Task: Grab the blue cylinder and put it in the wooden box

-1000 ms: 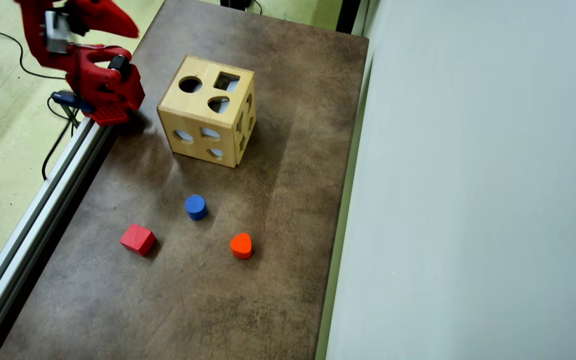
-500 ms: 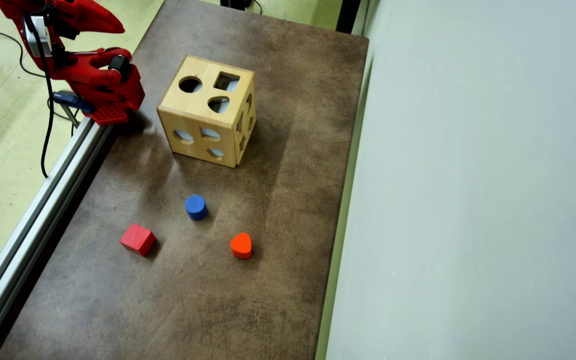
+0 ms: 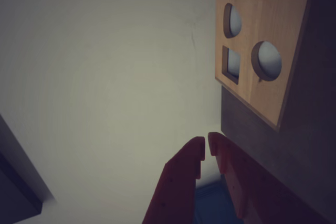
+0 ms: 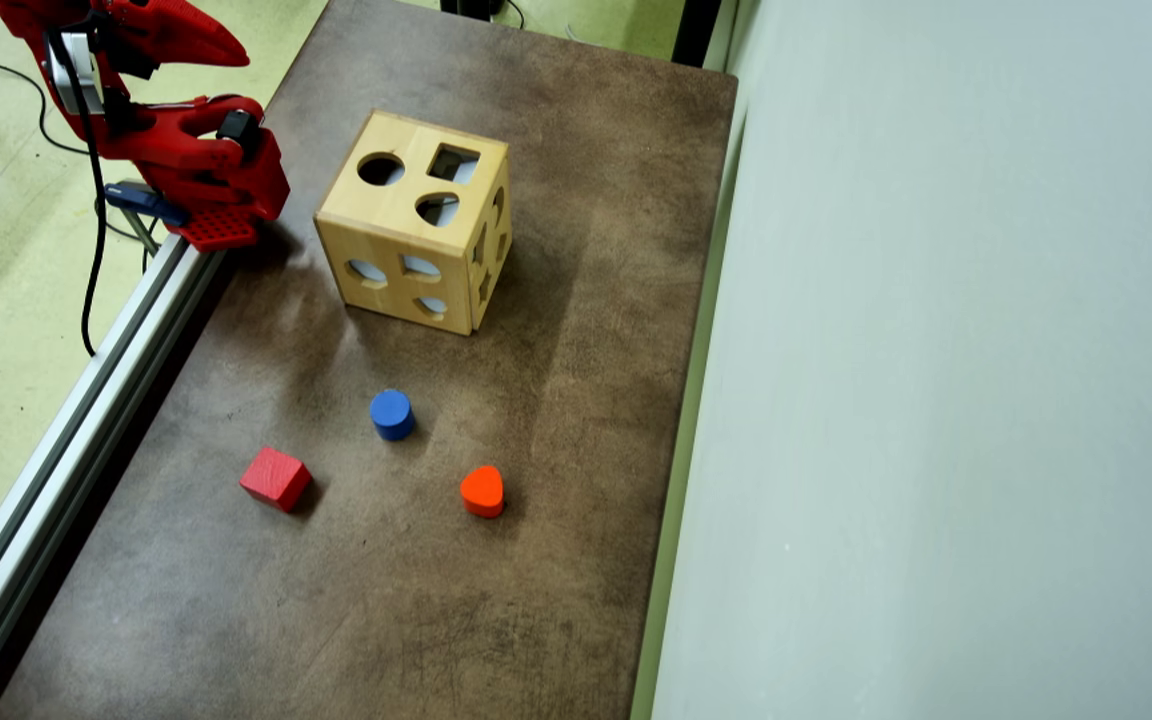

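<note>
The blue cylinder point(image 4: 391, 412) stands upright on the brown table, below the wooden box point(image 4: 406, 215) in the overhead view and apart from it. The box shows round, square and other cut-outs on its top and sides; the wrist view has one face of the wooden box point(image 3: 257, 51) at the upper right. My red gripper point(image 4: 236, 52) is folded back over the arm's base at the top left, far from the cylinder. In the wrist view the gripper point(image 3: 206, 148) has its jaws almost touching, with nothing between them. The wrist view does not show the cylinder.
A red cube point(image 4: 276, 478) and an orange-red heart-like block point(image 4: 482, 491) lie near the cylinder. An aluminium rail point(image 4: 66, 440) runs along the table's left edge, with a blue clamp point(image 4: 141, 198) at the arm's base. A pale wall point(image 4: 936, 400) borders the right side.
Over the last second the arm's upper part swung a little to the left and back. The blocks and the box have not moved.
</note>
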You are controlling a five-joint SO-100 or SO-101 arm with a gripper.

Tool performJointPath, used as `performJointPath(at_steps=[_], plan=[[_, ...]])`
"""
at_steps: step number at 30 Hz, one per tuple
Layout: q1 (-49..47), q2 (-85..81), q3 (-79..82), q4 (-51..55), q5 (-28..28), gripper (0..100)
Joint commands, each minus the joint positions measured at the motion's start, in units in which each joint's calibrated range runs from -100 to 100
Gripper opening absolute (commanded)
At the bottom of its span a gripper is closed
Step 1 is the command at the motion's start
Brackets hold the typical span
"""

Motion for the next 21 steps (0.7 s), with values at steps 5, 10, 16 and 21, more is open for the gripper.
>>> performJointPath(at_steps=[5, 10, 16, 21], plan=[[0.0, 0.1, -0.1, 0.3, 0.2, 2], [0.5, 2.4, 0.7, -0.9, 0.2, 2], [0.6, 12.5, 1.9, -5.8, 0.3, 2], [1.5, 17.3, 2.0, -13.6, 0.4, 2]])
